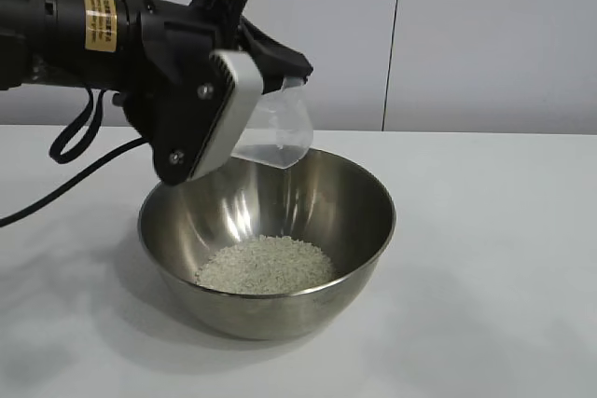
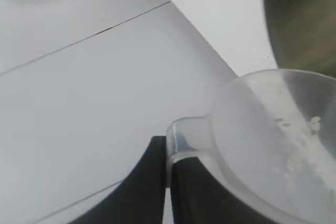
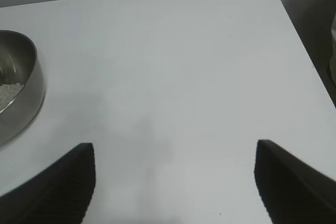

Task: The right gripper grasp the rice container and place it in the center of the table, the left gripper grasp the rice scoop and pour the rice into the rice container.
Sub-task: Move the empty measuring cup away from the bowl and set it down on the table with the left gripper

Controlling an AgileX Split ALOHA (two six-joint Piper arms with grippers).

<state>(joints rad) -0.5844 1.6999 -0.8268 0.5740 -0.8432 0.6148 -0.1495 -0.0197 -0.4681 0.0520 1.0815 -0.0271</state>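
The steel rice container (image 1: 267, 240) sits mid-table (image 1: 504, 258); rice (image 1: 265, 264) heaps inside. The left gripper (image 1: 280, 72), fingers clamped on the nearly empty rice scoop (image 1: 278, 130), tips it over the container's 12 o'clock rim. The right gripper (image 3: 173, 182) idles, fingers apart. Pouring is judged nearly complete.

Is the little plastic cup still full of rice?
Almost empty. The rice scoop is tipped over the rice container, with only a few grains stuck inside; the rice lies in the bowl.
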